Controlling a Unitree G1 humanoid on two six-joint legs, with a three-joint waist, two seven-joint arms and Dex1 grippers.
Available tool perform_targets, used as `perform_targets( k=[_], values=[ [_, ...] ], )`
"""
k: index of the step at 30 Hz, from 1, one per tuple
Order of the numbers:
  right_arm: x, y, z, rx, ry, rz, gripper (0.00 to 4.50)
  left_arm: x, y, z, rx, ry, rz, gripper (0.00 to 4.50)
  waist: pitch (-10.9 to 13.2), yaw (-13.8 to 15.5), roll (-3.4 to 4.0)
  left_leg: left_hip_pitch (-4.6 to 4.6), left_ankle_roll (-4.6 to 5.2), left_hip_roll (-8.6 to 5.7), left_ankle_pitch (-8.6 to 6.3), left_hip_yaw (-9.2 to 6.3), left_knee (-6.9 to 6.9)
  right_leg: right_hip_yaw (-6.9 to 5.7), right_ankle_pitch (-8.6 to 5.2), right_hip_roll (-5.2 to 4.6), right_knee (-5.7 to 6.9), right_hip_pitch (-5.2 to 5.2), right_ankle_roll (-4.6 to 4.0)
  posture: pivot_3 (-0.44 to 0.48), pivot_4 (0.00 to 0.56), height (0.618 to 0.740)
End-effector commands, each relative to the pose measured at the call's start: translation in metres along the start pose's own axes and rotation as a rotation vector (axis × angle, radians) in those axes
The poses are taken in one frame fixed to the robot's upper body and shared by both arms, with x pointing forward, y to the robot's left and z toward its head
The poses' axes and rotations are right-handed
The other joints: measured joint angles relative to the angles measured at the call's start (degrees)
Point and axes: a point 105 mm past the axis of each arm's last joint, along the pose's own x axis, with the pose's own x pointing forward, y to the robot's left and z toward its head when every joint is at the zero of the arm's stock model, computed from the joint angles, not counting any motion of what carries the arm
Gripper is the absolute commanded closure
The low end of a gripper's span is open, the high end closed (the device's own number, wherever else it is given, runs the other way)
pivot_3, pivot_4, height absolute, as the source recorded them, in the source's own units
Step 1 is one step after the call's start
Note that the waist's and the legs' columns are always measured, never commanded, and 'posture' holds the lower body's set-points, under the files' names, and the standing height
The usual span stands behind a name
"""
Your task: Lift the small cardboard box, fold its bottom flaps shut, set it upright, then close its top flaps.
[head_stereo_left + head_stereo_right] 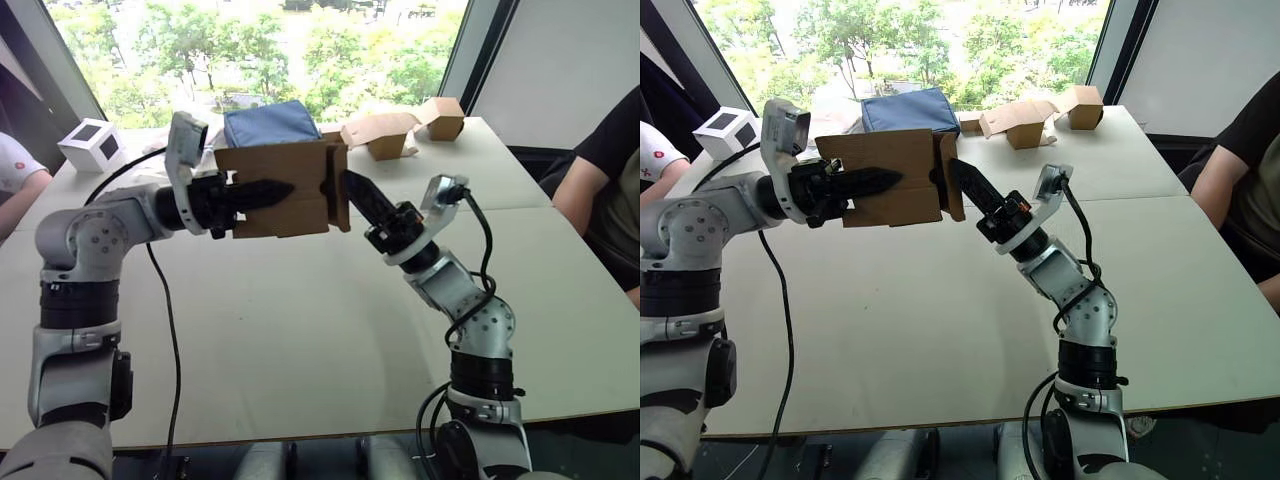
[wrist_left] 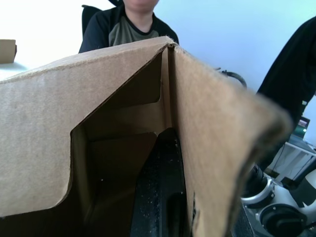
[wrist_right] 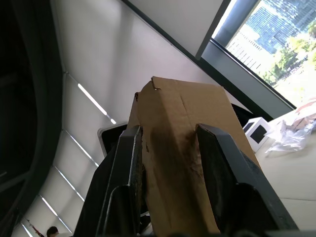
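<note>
Holding the small cardboard box [image 1: 280,190] aloft, clamped in my left pincer [image 1: 262,194], I judged my spread right pincer [image 1: 358,196] should press a bottom flap [image 1: 338,187] squarely.

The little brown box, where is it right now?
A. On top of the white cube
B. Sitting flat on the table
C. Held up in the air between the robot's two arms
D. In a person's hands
C: the small cardboard box hangs above the table, with the left gripper on its near wall and the right gripper at its right end.
</note>
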Motion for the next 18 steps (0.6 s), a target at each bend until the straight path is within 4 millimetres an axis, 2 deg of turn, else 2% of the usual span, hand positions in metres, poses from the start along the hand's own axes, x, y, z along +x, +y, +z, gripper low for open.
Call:
perform_targets(
  k=[1, 18],
  values=[
    [0.0057, 0.0090, 0.0039, 0.015, -0.041, 0.047, 2.99, -0.0015, -0.0080, 0.0170, 0.058, -0.046, -0.021, 4.50, 0.00, -0.05, 0.00, 0.00, 0.00, 0.00, 0.00, 0.00, 0.00, 0.00, 0.00, 0.00, 0.00, 0.00, 0.00, 0.000, 0.150, 0.740],
    [0.0079, 0.0058, -0.0031, 0.044, -0.070, 0.022, 2.99, -0.0003, -0.0108, 0.0114, 0.053, -0.037, -0.021, 4.50, 0.00, -0.07, 0.01, 0.00, 0.00, 0.00, 0.00, 0.00, 0.00, 0.00, 0.00, 0.00, 0.01, -0.01, 0.00, 0.000, 0.150, 0.740]
  ],
)
